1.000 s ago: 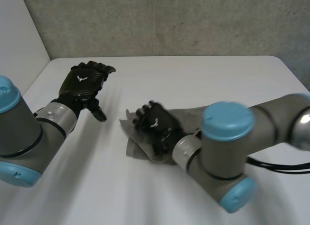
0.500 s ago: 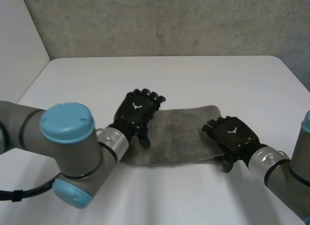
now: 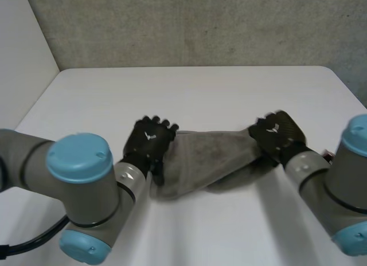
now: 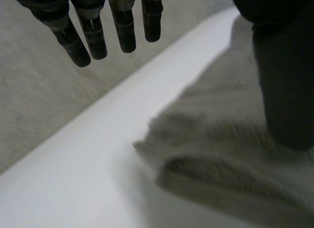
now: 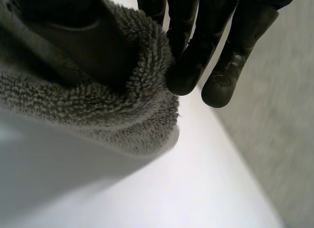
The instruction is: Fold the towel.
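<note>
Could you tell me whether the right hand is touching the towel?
Touching: the right wrist view shows the right hand pinching the towel between thumb and fingers.

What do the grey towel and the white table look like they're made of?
The towel looks like grey terry cloth, probably cotton: the right wrist view shows a fuzzy looped pile, and in the head view it drapes limply. The table looks like a hard, smooth white board with a matt finish, perhaps laminate or painted wood; the look leaves that open.
</note>
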Motion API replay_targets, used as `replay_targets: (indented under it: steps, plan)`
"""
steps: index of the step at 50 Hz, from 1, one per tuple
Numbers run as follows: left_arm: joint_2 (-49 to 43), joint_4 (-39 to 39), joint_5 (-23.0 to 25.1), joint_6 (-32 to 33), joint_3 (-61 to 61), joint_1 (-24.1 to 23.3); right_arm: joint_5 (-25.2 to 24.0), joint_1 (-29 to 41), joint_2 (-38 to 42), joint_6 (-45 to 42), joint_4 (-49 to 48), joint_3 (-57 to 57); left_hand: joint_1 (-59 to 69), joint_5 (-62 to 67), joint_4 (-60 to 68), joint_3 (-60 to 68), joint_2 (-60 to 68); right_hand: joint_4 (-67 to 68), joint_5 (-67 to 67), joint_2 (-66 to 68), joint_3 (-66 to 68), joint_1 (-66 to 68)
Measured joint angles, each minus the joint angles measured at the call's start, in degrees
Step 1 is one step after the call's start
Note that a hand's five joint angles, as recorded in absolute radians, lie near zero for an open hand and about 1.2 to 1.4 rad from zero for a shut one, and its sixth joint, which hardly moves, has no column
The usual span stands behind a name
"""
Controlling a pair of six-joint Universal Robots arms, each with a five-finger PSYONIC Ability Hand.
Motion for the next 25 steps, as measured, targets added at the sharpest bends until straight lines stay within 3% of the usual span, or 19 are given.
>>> replay_targets:
  steps: [8,11,17,19,25]
  plan:
    - [7.3,0.1,-4.1,-4.7,-0.1,3.7,0.0,15.0,8.5,-12.2,0.3,-11.8,0.0,-1.0,0.0,0.0,-0.1,0.0,0.0,0.8,0.3,0.2]
    - [9.8,0.1,-6.4,-6.1,-0.3,7.1,-3.0,20.2,15.1,-17.1,1.3,-17.2,0.0,-1.0,0.0,0.0,-0.1,0.0,0.0,0.8,0.3,0.2]
    - [11.7,0.2,-7.9,-6.8,-1.1,11.4,-9.0,24.2,24.1,-22.3,5.0,-23.2,0.0,-1.0,0.0,0.0,-0.1,-1.7,-1.7,-0.5,-1.9,-1.6]
    - [11.8,0.3,-7.9,-6.8,-1.3,12.0,-9.9,24.3,25.1,-21.8,6.0,-23.7,0.0,-1.0,0.0,0.0,-0.1,-10.0,-9.0,-7.3,-9.9,-9.0]
    - [11.4,0.7,-7.0,-6.8,-1.6,12.2,-10.1,22.9,19.7,-11.2,6.6,-20.7,0.0,-1.0,0.0,0.0,-0.1,-58.5,-58.6,-55.6,-58.0,-57.7]
